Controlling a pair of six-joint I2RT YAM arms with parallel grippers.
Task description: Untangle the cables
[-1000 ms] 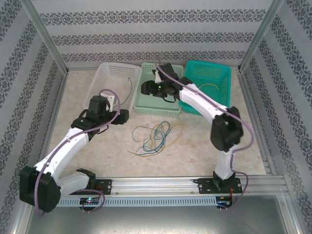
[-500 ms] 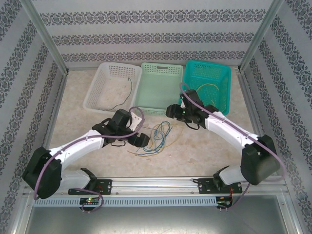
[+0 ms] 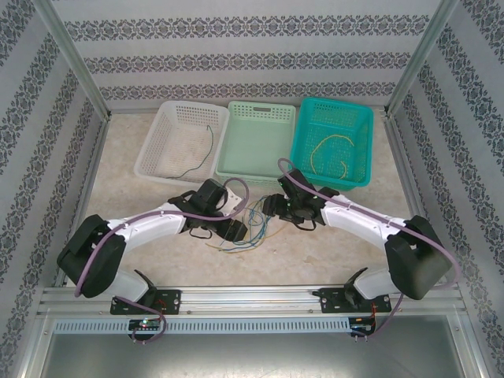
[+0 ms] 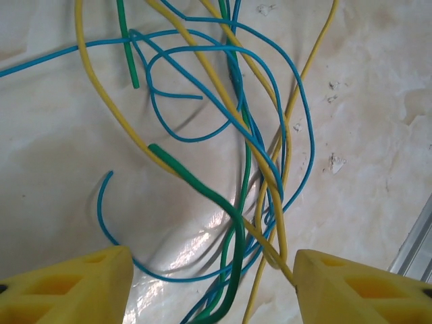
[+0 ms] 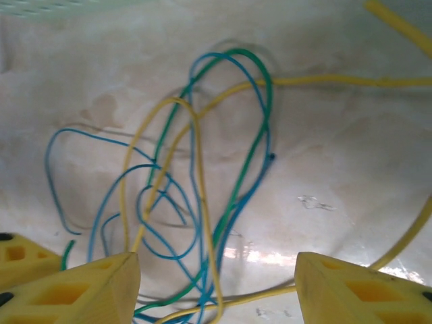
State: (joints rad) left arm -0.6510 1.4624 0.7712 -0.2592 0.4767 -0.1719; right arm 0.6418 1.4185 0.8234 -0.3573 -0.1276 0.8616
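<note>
In the middle of the worktop (image 3: 339, 244), just nearer than the baskets, we see the cables (image 3: 250, 223) lying in a loose knot, with yellow, green and blue strands crossing one another. The left jaws stand low over the knot's left side. They are well apart, their yellow fingers (image 4: 67, 283) straddling several strands (image 4: 233, 202) and pinching none. The right jaws hang over its far right side, also well apart with nothing held, and loops (image 5: 202, 202) lie between their fingers (image 5: 358, 287). Along the far edge sit three baskets:

- a white basket (image 3: 150, 161) with one dark wire (image 3: 209, 146)
- a pale green basket (image 3: 264, 110)
- a teal basket (image 3: 302, 150) holding a yellow wire (image 3: 327, 142)
</note>
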